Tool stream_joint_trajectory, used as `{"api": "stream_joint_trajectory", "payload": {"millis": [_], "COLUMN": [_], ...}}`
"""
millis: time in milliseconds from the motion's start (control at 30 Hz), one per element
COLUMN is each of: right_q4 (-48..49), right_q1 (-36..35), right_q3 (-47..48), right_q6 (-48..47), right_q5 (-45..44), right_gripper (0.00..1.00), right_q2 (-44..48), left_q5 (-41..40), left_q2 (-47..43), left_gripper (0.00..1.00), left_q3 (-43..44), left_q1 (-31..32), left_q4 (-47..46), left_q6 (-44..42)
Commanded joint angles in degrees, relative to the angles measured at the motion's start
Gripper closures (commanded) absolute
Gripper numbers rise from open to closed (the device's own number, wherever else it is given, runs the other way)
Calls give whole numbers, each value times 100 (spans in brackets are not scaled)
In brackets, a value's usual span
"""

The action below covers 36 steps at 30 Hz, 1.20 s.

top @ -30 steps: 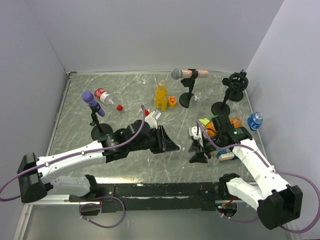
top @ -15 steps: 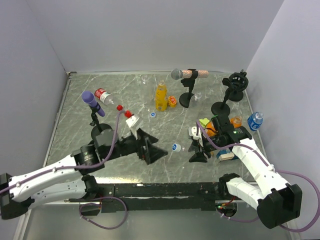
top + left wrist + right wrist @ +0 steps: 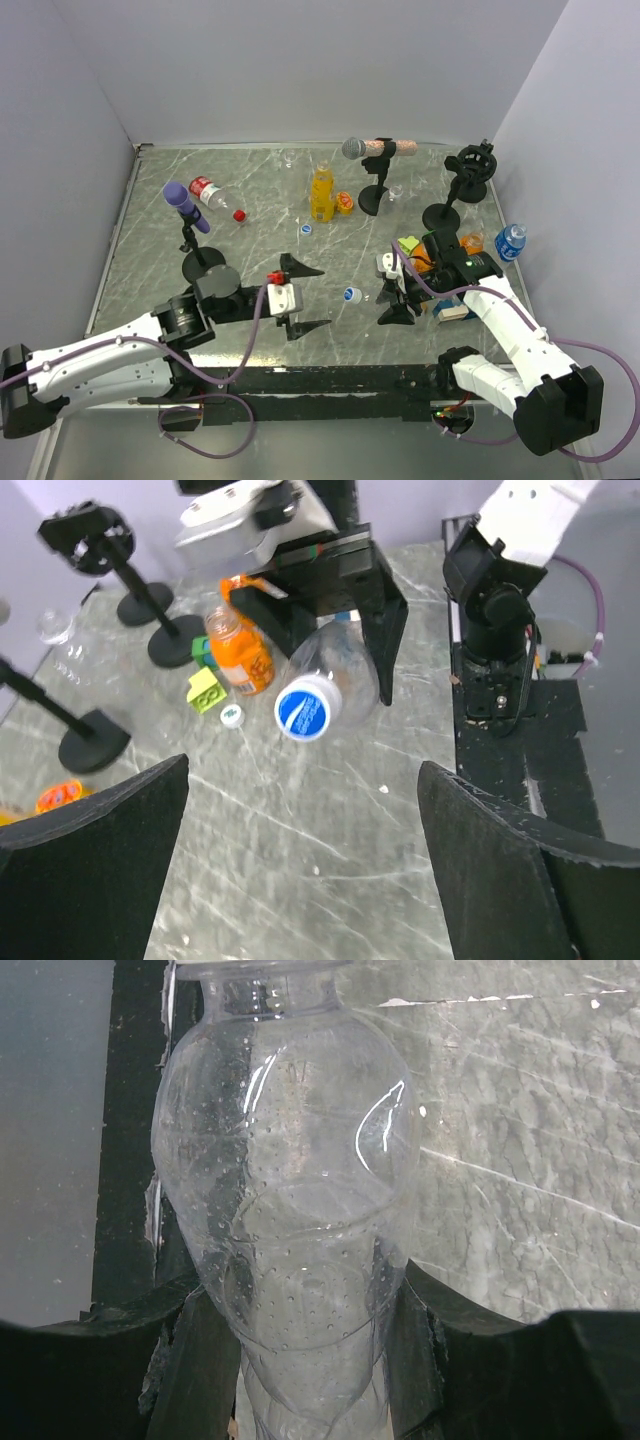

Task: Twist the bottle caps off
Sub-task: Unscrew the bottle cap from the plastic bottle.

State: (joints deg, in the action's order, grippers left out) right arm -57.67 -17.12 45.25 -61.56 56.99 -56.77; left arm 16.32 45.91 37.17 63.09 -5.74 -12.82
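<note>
My right gripper (image 3: pixel 392 296) is shut on a clear bottle (image 3: pixel 290 1190), held tilted with its neck pointing up and left. A blue-and-white cap (image 3: pixel 306 707) sits on that bottle's mouth and shows as a small disc (image 3: pixel 352 294) from above. My left gripper (image 3: pixel 308 296) stands open a short way left of the cap, nothing between its fingers (image 3: pixel 100 830). A loose blue cap (image 3: pixel 306 229) lies on the table. The yellow-orange bottle (image 3: pixel 321 192) stands at the back. A red-labelled bottle (image 3: pixel 205 190) lies at the back left.
Four microphone stands rise from the table: purple (image 3: pixel 188 212) at left, grey (image 3: pixel 372 170) at back centre, two black (image 3: pixel 455 190) at right. A small blue-labelled bottle (image 3: pixel 511 241), an orange bottle (image 3: pixel 240 655) and a yellow-green block (image 3: pixel 205 690) crowd the right side.
My left gripper, shut at the held bottle's cap a second ago, has opened wide and drawn back to the left. The right gripper and its bottle have not moved.
</note>
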Motion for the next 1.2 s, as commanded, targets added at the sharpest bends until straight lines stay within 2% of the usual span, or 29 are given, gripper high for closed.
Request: {"api": "stream_joint_trajectory", "payload": {"millis": [0, 133, 367, 600, 700, 1000, 1167], "right_q4": [89, 133, 89, 89, 89, 98, 89], "right_q1": [-54, -45, -63, -63, -63, -80, -80], "right_q3": [36, -8, 27, 18, 19, 27, 18], "right_q6": [-190, -146, -190, -181, -198, -198, -190], "right_q5": [233, 181, 207, 181, 172, 154, 154], "right_gripper": [81, 81, 82, 82, 82, 82, 82], "right_q2": [0, 87, 26, 8, -9, -9, -18], "left_q5": [626, 987, 979, 882, 873, 847, 838], "left_q2": [462, 708, 1200, 1973, 2027, 1957, 1974], "left_gripper": [2, 6, 13, 35, 45, 47, 52], "left_q3": [440, 467, 818, 1451, 1504, 1451, 1469], "left_q1": [19, 19, 19, 19, 19, 19, 19], "left_q4": [-59, -348, -385, 212, 249, 389, 512], "left_q6": [-731, -661, -731, -906, -915, -1030, -1047]}}
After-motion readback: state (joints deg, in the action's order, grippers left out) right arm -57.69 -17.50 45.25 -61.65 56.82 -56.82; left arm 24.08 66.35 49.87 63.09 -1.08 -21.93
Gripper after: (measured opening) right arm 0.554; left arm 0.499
